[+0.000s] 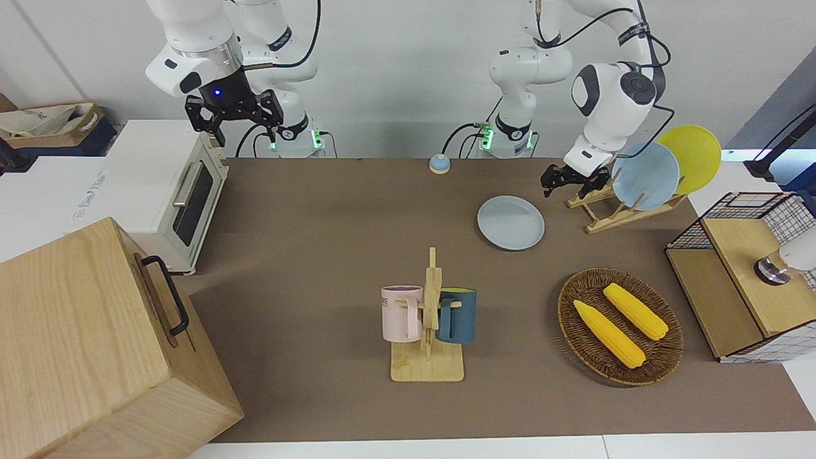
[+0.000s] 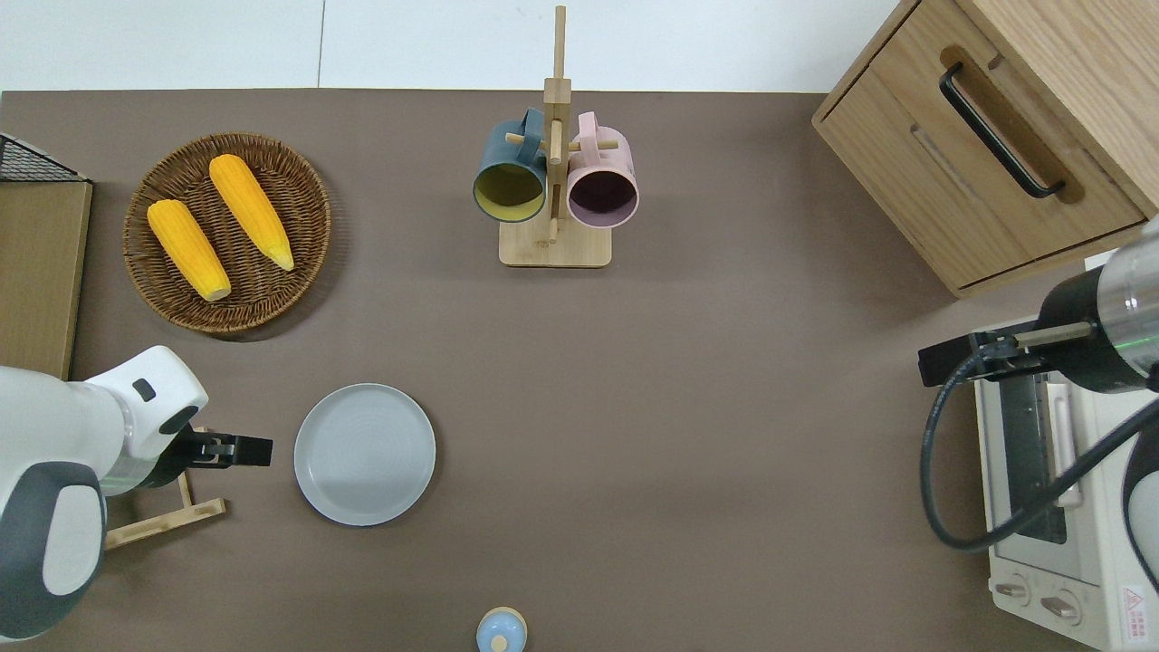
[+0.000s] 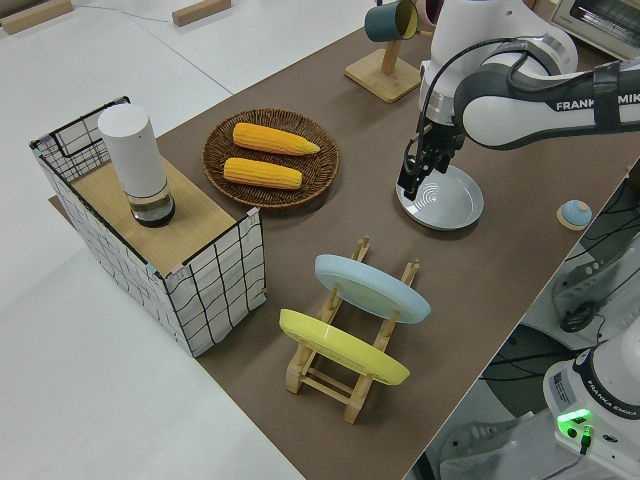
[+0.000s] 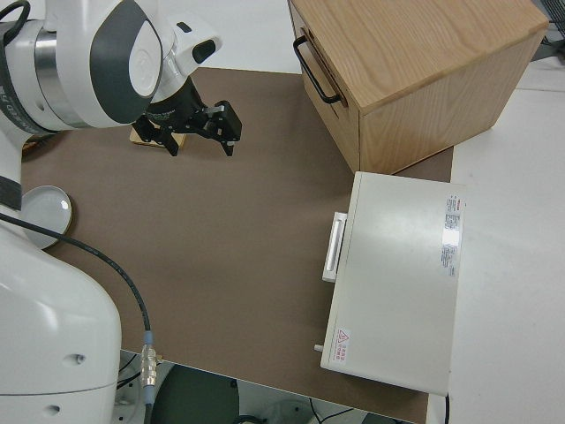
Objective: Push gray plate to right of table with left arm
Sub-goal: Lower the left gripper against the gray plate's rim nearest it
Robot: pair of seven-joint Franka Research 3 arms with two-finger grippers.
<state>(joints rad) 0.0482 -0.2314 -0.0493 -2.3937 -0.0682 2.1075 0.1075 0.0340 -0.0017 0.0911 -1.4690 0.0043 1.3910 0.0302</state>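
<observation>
The gray plate [image 1: 510, 222] lies flat on the brown table [image 1: 331, 223], between the mug rack and the robots; it also shows in the overhead view [image 2: 364, 454] and the left side view [image 3: 441, 198]. My left gripper [image 1: 564, 182] is still well above the table beside the plate's rim, on the side toward the left arm's end of the table, between the plate and the wooden plate rack. In the overhead view [image 2: 258, 450] a small gap separates it from the rim. Its fingers are open and hold nothing [image 3: 408, 183]. My right gripper [image 1: 237, 122] is parked, open and empty.
The plate rack [image 1: 609, 210] holds a sky-blue plate [image 1: 645, 175] and a yellow plate [image 1: 693, 156]. A wicker basket [image 1: 574, 319] holds two corn cobs. A mug rack [image 1: 428, 319], wooden cabinet [image 1: 95, 344], toaster oven [image 1: 172, 191], wire shelf [image 1: 746, 274] and small blue bell [image 1: 438, 164] also stand here.
</observation>
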